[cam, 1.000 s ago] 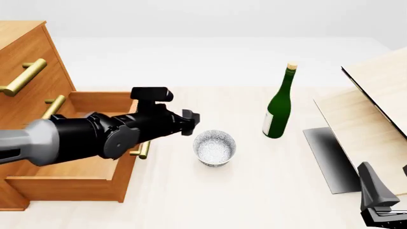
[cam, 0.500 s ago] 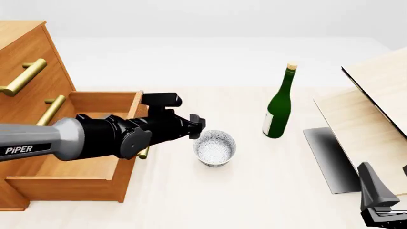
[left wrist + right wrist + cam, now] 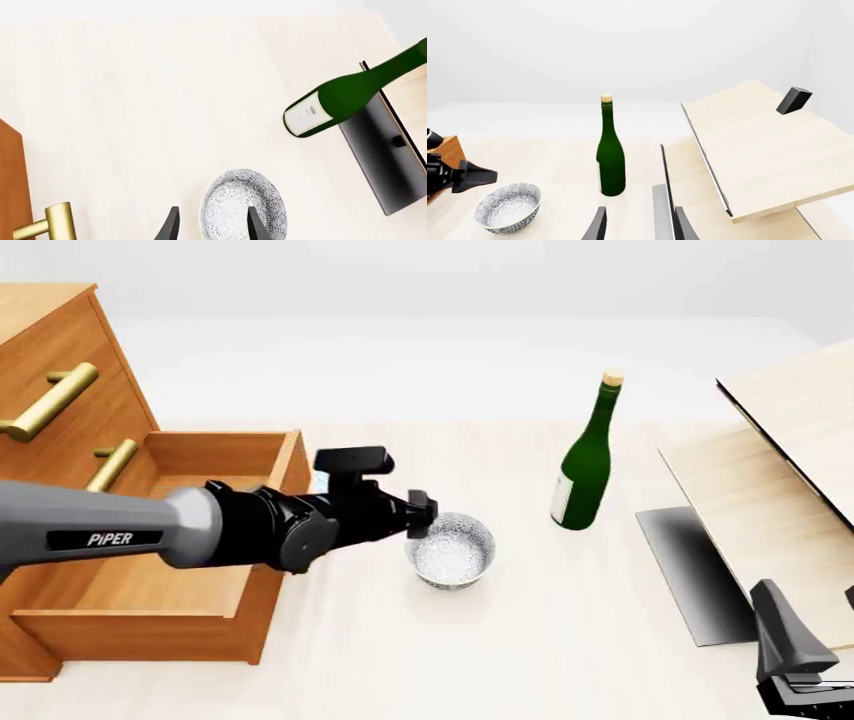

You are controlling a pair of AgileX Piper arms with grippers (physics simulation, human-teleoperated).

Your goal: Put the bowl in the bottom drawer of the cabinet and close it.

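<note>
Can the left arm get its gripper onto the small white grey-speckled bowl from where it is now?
Probably yes: the left gripper is open, its fingers above the left rim of the white grey-speckled bowl, with nothing between them.

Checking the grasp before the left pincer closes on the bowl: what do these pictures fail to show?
- Left pincer: only tips show in the left wrist view.
- Bowl: near rim cut off by the left wrist view's edge.
- Bottom drawer: floor partly covered by the arm.
- Right pincer: mostly cut off.
</note>
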